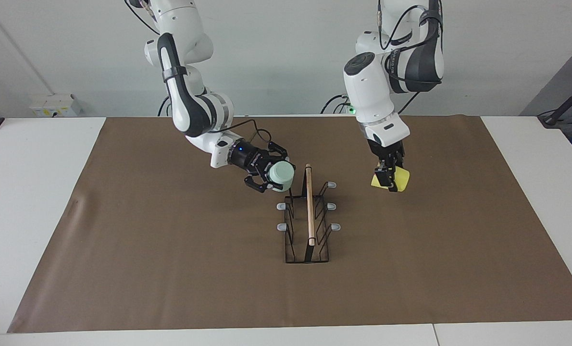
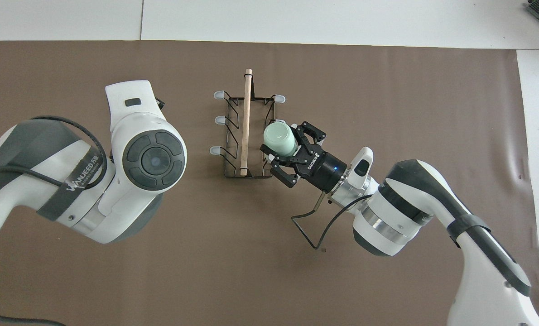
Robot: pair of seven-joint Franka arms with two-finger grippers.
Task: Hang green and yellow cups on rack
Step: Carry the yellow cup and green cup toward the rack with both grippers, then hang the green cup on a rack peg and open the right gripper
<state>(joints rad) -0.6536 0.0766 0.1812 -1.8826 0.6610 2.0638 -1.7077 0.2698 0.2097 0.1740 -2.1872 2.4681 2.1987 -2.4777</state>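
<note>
The black wire rack with its wooden rod stands mid-mat, also in the overhead view. The mint-green cup is held close to the prong nearest the robots on the right arm's side, base toward my right gripper. That gripper's fingers are closed on either side of the cup. My left gripper is shut on the yellow cup and holds it tilted, high over the mat beside the rack toward the left arm's end. In the overhead view the left arm's wrist hides that gripper and the yellow cup.
The brown mat covers most of the white table. Five grey-tipped prongs stand bare, for instance one on the left arm's side. A cable loop hangs from the right arm's wrist.
</note>
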